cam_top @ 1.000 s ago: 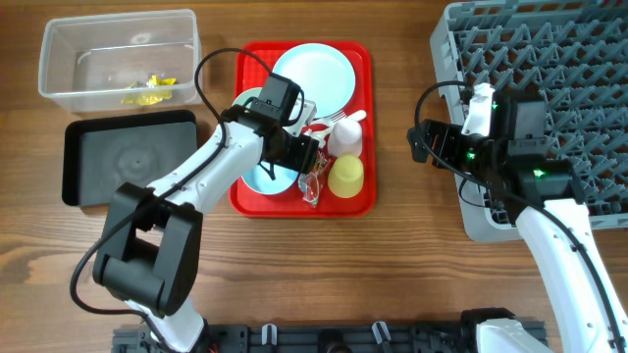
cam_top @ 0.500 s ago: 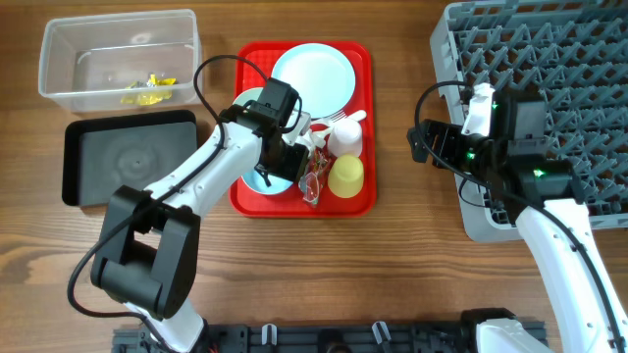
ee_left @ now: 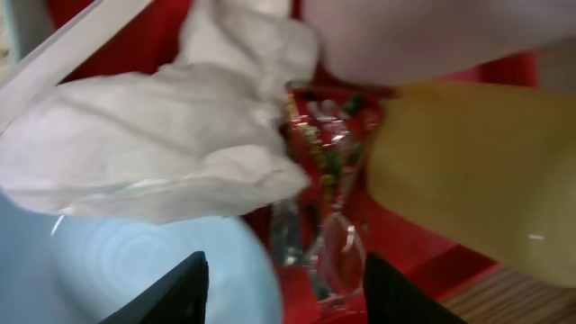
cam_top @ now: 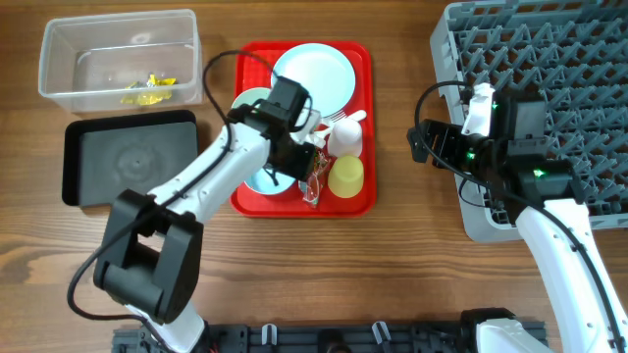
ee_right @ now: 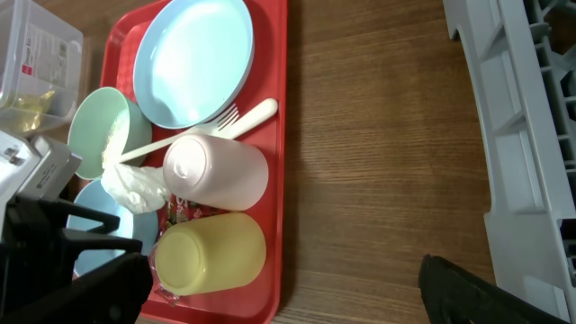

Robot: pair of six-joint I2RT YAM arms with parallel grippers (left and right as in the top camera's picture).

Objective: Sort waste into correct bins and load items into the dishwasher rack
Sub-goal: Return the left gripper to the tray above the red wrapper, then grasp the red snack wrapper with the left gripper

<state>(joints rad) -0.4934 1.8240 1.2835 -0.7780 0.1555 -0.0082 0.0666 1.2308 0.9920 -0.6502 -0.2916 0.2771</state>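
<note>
Left hand (ee_left: pixel 283 288) hung low over the red tray (cam_top: pixel 361 54), fingers spread, nothing pinched. The crumpled tissue (ee_left: pixel 153 153) lay just ahead of it, touching a red wrapper (ee_left: pixel 324 180) next to the yellow cup (ee_left: pixel 468 171), with a blue bowl (ee_left: pixel 117 270) underneath. Right hand (ee_right: pixel 288 297) was spread wide and empty above the worktop (cam_top: pixel 412 255), between tray and rack (cam_top: pixel 549 59). Yellow wrappers (cam_top: pixel 147 86) sat in the clear tub (cam_top: pixel 59 88), with the black tray (cam_top: pixel 78 186) just beside it.
</note>
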